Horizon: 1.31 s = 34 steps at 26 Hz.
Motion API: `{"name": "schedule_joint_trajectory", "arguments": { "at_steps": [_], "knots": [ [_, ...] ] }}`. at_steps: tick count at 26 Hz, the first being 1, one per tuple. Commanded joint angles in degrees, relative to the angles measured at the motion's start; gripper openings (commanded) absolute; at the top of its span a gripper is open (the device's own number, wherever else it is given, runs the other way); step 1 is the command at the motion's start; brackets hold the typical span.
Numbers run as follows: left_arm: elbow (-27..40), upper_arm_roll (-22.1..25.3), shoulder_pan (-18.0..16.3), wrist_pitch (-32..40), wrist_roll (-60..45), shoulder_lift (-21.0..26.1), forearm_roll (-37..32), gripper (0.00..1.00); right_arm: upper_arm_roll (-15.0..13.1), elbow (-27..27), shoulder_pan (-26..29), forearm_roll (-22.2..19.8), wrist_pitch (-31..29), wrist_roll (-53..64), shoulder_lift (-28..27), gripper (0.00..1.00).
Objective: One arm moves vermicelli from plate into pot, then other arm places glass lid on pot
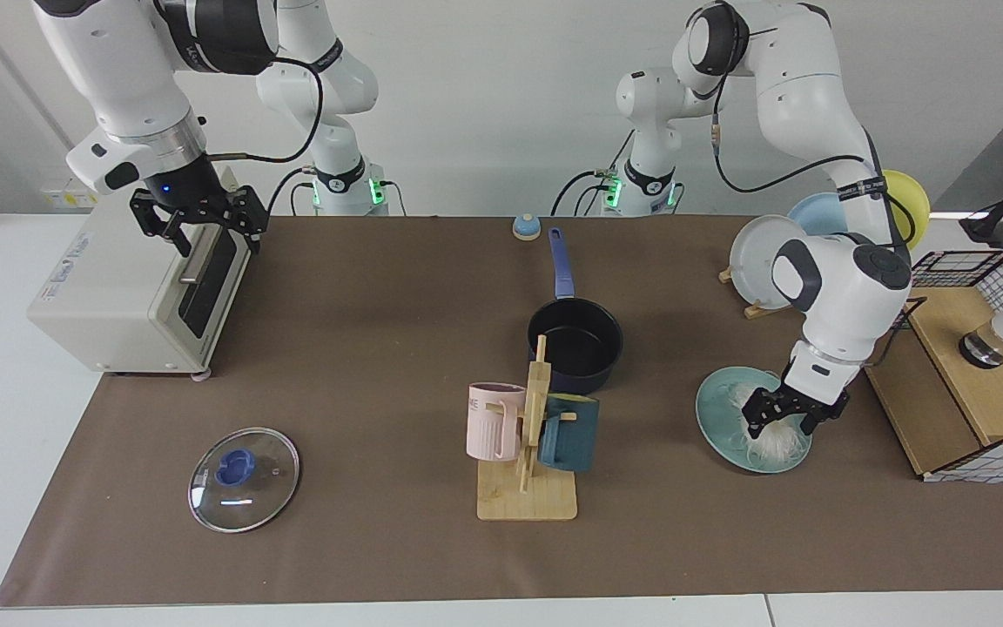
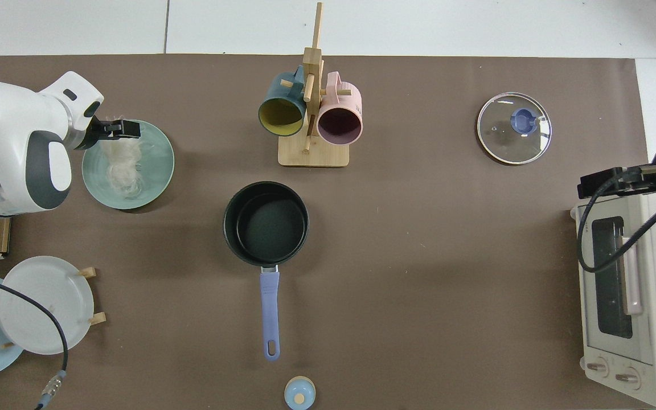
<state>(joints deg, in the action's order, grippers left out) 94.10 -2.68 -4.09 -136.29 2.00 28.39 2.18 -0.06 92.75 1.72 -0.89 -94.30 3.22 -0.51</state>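
The white vermicelli (image 1: 776,444) (image 2: 123,168) lies in a tangle on the teal plate (image 1: 719,409) (image 2: 160,165). My left gripper (image 1: 782,425) (image 2: 118,130) is low over the plate, open, with its fingers on either side of the strands' upper end. The navy pot (image 1: 616,335) (image 2: 228,223) stands mid-table with a bare black inside and its blue handle (image 1: 561,261) (image 2: 269,313) pointing toward the arm bases. The glass lid (image 1: 243,466) (image 2: 514,128) with its blue knob lies flat on the mat. My right gripper (image 1: 197,231) (image 2: 604,182) waits open above the toaster oven.
A wooden mug rack (image 1: 528,501) (image 2: 312,154) with a pink and a dark teal mug stands between pot and front edge. A toaster oven (image 1: 118,279) (image 2: 624,302), a plate rack (image 1: 767,252) (image 2: 43,304), a wooden box (image 1: 954,383) and a small blue knob (image 1: 526,226) (image 2: 299,393) line the edges.
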Motion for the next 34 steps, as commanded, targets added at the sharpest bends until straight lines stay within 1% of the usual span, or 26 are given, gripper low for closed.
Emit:
{"name": "schedule_joint_trajectory", "arguments": {
  "at_steps": [1,12,15,17,26,27,28,29,30,32,34],
  "knots": [
    [1.3,0.0,0.0,-1.1,-1.0,0.2,-0.8,1.0,0.0,-0.3,0.0,0.8,0.2,0.3,0.2,1.0],
    [2.1,0.0,0.1,-3.9,-1.2,1.5,-0.7,1.0,0.0,-0.3,0.0,0.8,0.2,0.3,0.2,1.0],
    [2.1,0.0,0.5,-4.6,-1.7,3.1,-0.7,1.0,0.0,-0.3,0.0,0.8,0.2,0.3,0.2,1.0],
    [2.1,0.1,0.6,-5.4,-2.8,3.2,-0.8,1.0,0.0,-0.3,0.0,0.8,0.2,0.3,0.2,1.0],
    [1.3,0.1,0.8,-4.4,-2.9,3.1,-1.1,1.0,0.0,-0.3,0.0,0.8,0.2,0.3,0.2,1.0],
    [1.2,0.1,0.9,-4.4,-2.9,3.1,-1.1,0.97,0.0,-0.3,0.0,0.8,0.2,0.3,0.2,1.0],
    [1.2,0.1,1.1,-4.1,-2.8,3.0,-1.2,0.73,0.0,-0.3,0.0,0.8,0.2,0.3,0.2,1.0],
    [1.2,0.1,1.3,-3.1,-2.9,2.6,-1.2,0.31,0.0,-0.3,0.0,0.8,0.2,0.3,0.2,1.0],
    [0.9,0.1,1.3,-1.3,-2.7,2.4,-1.3,0.0,0.0,-0.3,0.0,0.8,0.2,0.3,0.2,1.0],
    [-0.2,0.0,1.2,2.0,-2.6,2.3,-1.5,0.0,0.0,-0.2,0.0,0.8,0.2,0.3,0.2,1.0],
    [-1.1,0.0,1.4,3.3,-2.5,2.1,-1.9,0.0,0.0,-0.3,0.0,0.8,0.2,0.3,0.2,1.0]
  ]
}}
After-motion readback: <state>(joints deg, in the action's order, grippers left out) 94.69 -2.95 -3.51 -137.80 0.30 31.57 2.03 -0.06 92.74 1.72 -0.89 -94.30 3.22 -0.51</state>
